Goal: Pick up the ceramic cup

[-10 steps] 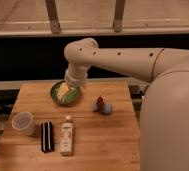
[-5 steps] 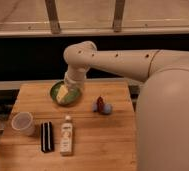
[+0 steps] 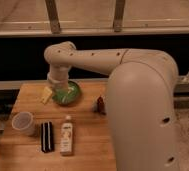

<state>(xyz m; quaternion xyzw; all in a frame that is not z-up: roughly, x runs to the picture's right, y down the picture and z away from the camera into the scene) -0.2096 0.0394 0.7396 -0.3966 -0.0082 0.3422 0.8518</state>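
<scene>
The ceramic cup (image 3: 23,122) is a small white-grey cup with no handle. It stands upright near the left edge of the wooden table (image 3: 88,145). My gripper (image 3: 50,93) hangs from the arm's wrist at the left rim of the green bowl (image 3: 69,93), high over the table. It is behind the cup and to its right, well apart from it. It holds nothing that I can see.
A black oblong object (image 3: 47,136) and a white bottle (image 3: 66,141) lie side by side in front of the bowl, right of the cup. A small red and blue object (image 3: 100,105) is partly hidden behind my arm (image 3: 138,100), which covers the table's right side.
My gripper has shifted left, from over the green bowl to its left rim. The cup and the other objects have not moved.
</scene>
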